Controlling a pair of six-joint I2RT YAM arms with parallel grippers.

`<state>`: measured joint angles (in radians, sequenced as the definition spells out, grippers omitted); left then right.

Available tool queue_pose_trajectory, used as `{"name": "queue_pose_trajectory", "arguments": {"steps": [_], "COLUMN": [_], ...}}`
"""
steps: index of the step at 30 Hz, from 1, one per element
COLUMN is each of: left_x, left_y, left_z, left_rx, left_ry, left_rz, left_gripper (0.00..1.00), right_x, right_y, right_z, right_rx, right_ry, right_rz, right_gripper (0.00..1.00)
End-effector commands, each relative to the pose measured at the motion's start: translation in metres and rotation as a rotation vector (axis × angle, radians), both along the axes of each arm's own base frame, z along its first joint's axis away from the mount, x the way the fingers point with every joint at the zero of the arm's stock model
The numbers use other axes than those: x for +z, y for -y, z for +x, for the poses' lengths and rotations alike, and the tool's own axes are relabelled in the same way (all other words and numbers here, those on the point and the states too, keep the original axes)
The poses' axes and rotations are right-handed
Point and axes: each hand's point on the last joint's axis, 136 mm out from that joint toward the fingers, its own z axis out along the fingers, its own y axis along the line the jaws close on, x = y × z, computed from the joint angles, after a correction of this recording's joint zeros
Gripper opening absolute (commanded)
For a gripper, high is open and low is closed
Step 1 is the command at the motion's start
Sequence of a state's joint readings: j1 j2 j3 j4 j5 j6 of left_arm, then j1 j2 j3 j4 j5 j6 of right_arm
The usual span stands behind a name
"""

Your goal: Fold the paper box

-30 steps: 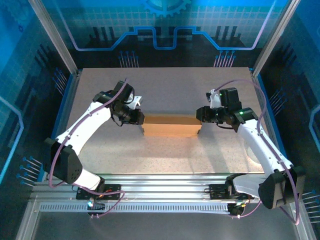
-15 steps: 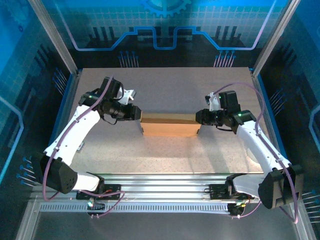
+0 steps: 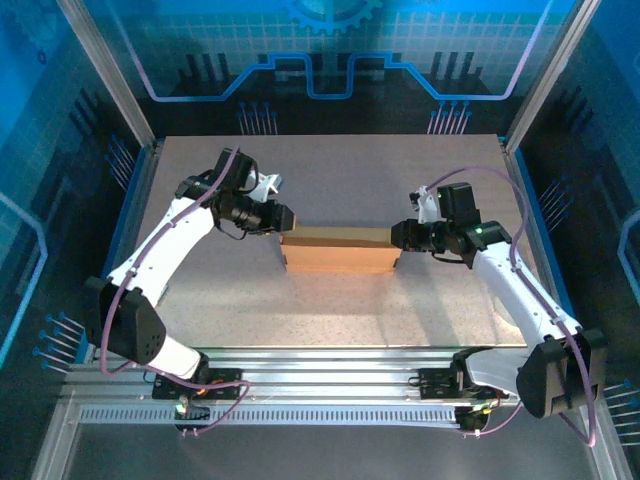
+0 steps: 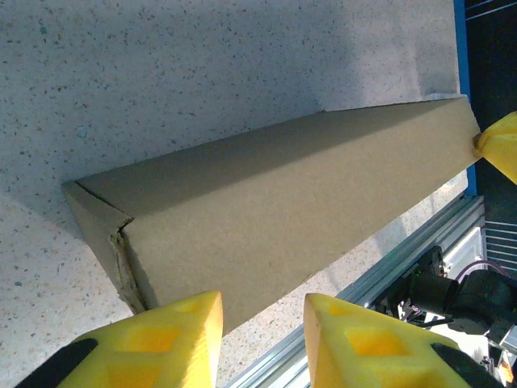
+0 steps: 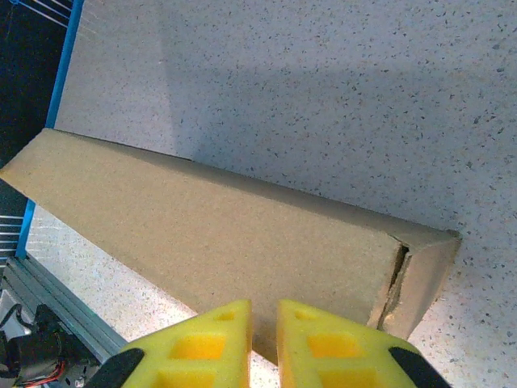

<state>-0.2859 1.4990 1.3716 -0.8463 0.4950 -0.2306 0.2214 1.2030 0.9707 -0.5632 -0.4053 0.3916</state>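
Note:
The paper box lies closed in the middle of the table, a long brown carton with its flaps tucked in. My left gripper hovers just over its left end. In the left wrist view the box runs away from my left gripper, whose jaws are open with nothing between them. My right gripper rests against the box's right end. Seen from the right wrist, the box shows a torn seam at its near end, and my right gripper is shut to a thin slit, holding nothing. A right fingertip touches the box's right end.
The speckled table has free surface behind and in front of the box. An aluminium rail carrying both arm bases runs along the near edge. Blue frame posts and panels close in the left, right and back sides.
My left arm swung out to the left, then came back over the box's left end, and its jaws opened a little. The right arm and the box have barely moved.

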Motion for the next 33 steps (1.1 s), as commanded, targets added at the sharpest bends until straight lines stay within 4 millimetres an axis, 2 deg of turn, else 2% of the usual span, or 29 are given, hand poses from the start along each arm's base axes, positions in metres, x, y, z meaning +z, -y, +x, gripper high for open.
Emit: {"name": "queue_pose_trajectory", "arguments": {"steps": [1, 13, 23, 24, 33], "left_x": [-0.003, -0.028, -0.055, -0.058, -0.09], "left_y": [0.003, 0.003, -0.015, -0.015, -0.031], "left_z": [0.0, -0.016, -0.02, -0.021, -0.022], "left_rx": [-0.02, -0.017, 0.057, 0.063, 0.144], "left_ry": [0.008, -0.057, -0.021, -0.018, -0.036], "left_rz": [-0.022, -0.039, 0.056, 0.062, 0.184], "left_gripper": [0.33, 0.33, 0.32, 0.32, 0.27], "right_x": [-0.016, -0.023, -0.037, -0.048, -0.068], "right_y": [0.005, 0.007, 0.015, 0.017, 0.026], "right_z": [-0.012, -0.014, -0.014, -0.019, -0.022], "right_rx": [0.007, 0.002, -0.031, -0.033, -0.061], "right_ry": [-0.056, -0.067, -0.072, -0.097, -0.118], "right_rz": [-0.015, -0.024, -0.082, -0.094, -0.207], "right_gripper": [0.17, 0.17, 0.17, 0.17, 0.17]}}
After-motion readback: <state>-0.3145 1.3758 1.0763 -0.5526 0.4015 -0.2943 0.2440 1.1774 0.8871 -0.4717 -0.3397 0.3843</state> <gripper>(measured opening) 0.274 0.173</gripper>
